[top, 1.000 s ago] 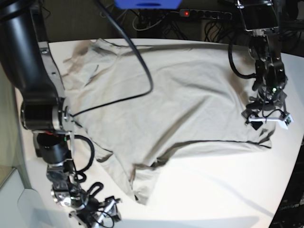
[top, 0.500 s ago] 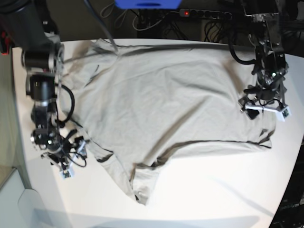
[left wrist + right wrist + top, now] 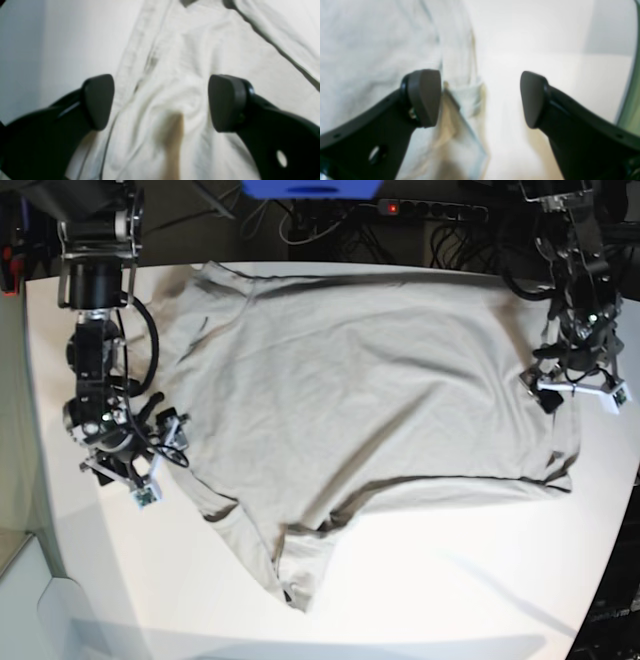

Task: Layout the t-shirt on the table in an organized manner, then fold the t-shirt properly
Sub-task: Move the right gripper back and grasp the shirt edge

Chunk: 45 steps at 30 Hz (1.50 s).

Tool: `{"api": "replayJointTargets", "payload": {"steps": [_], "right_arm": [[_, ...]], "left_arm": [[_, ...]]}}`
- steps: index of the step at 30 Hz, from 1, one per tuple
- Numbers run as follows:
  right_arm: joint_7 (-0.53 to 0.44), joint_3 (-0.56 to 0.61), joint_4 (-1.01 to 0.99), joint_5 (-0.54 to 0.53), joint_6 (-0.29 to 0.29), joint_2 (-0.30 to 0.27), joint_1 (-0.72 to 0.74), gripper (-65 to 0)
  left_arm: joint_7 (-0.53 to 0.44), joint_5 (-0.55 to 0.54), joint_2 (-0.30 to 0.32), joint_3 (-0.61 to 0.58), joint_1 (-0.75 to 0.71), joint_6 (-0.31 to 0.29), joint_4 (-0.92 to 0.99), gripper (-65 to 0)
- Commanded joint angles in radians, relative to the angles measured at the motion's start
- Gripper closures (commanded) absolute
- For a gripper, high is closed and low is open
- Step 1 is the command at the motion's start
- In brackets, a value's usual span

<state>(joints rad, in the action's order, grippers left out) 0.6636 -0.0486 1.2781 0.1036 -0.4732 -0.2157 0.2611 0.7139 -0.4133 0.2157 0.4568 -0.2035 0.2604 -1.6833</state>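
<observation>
Beneath both grippers, the plain light grey-beige, wrinkly cotton t-shirt [image 3: 350, 420] is spread across most of the large, smooth white table [image 3: 450, 580], with one sleeve lying crumpled toward the table's near edge. Under the left gripper [image 3: 160, 102] a ridge of bunched cloth runs between the wide-parted jaws, with the hem just to one side; nothing is held. The right gripper [image 3: 480, 98] is likewise wide open and empty, one finger [image 3: 423, 96] over the shirt's edge and the other over bare table; the blur makes it uncertain whether the cloth is touched. The laying-out appears unfinished. For a good grasp, each gripper should be lowered until the hem sits fully between the pads, only one layer pinched, and both edges drawn apart evenly so the wrinkles are pulled flat.
</observation>
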Motion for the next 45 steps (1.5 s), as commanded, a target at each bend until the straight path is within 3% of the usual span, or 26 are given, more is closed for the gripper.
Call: {"api": "replayJointTargets", "payload": {"steps": [1, 4, 10, 21, 30, 33, 36, 40, 43, 45], "right_arm": [[-0.026, -0.004, 0.018, -0.005, 0.008, -0.011, 0.022, -50.0], [-0.031, -0.004, -0.019, -0.005, 0.008, -0.011, 0.033, -50.0], [-0.061, 0.0, -0.081, -0.005, 0.008, -0.009, 0.099, -50.0], [-0.064, 0.002, -0.194, -0.005, 0.008, 0.019, 0.195, -49.9], [-0.132, 0.003, -0.223, 0.0, 0.008, 0.031, 0.203, -49.9], [-0.147, -0.004, -0.295, -0.005, 0.008, 0.031, 0.206, -49.9], [-0.244, -0.004, -0.366, -0.005, 0.008, 0.026, 0.198, -49.9], [-0.313, -0.004, -0.401, -0.005, 0.008, 0.011, 0.175, -48.5], [-0.315, -0.006, -0.401, -0.005, 0.008, 0.005, 0.175, -39.5], [-0.315, -0.006, -0.401, -0.005, 0.008, 0.003, 0.177, -27.8]], "left_arm": [[-0.017, 0.003, 0.026, 0.02, 0.014, -0.009, 0.005, -58.1], [-0.021, -0.009, 0.074, 0.023, 0.051, -0.013, 0.102, -58.1], [-0.017, 0.004, 0.087, 0.03, 0.148, -0.134, 0.196, -57.6], [-0.021, 0.004, 0.113, 0.023, 0.27, -0.143, 0.437, -57.6], [-0.026, 0.004, 0.115, 0.021, 0.332, -0.145, 0.565, -57.3], [-0.027, 0.004, 0.115, 0.021, 0.333, -0.163, 0.588, -50.3], [-0.027, 0.004, 0.115, 0.021, 0.339, -0.235, 0.599, -35.9], [-0.024, 0.004, 0.115, 0.021, 0.344, -0.257, 0.599, -15.5], [-0.02, 0.004, 0.115, 0.021, 0.344, -0.257, 0.596, -7.1], [-0.018, 0.004, 0.115, 0.021, 0.344, -0.257, 0.593, -4.0]]}}
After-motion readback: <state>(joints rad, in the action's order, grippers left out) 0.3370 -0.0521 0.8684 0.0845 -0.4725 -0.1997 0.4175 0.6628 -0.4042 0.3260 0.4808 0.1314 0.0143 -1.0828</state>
